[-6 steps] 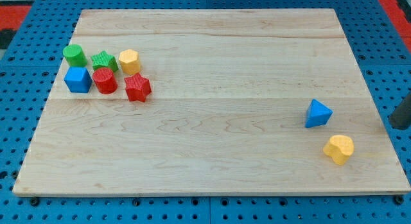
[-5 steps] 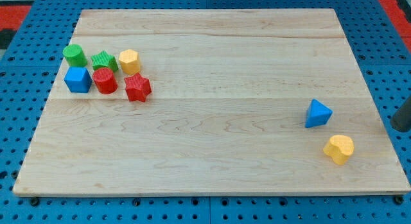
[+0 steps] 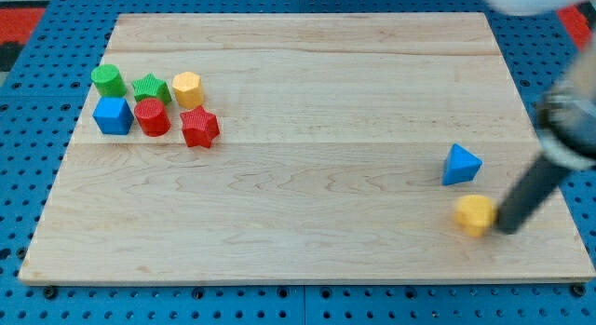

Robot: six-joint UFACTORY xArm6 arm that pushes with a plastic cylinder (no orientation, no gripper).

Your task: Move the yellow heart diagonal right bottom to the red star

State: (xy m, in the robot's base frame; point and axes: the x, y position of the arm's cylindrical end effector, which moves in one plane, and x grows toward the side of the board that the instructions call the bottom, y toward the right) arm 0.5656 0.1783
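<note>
The yellow heart (image 3: 475, 214) lies near the board's bottom right, blurred by motion. My tip (image 3: 507, 228) is at the heart's right side, touching or almost touching it; the dark rod slants up to the view's right. The red star (image 3: 199, 128) sits far off at the upper left, at the right end of a cluster of blocks. A blue triangle (image 3: 460, 165) lies just above the heart.
The cluster by the red star holds a green cylinder (image 3: 108, 80), a green star (image 3: 150, 88), a yellow hexagon (image 3: 187, 88), a blue cube (image 3: 113, 115) and a red cylinder (image 3: 152, 117). The wooden board (image 3: 307, 232) ends close to the tip's right.
The rod has swung in from the right edge down and leftward to the heart. The yellow heart has slid a little to the left and up. The other blocks have not moved.
</note>
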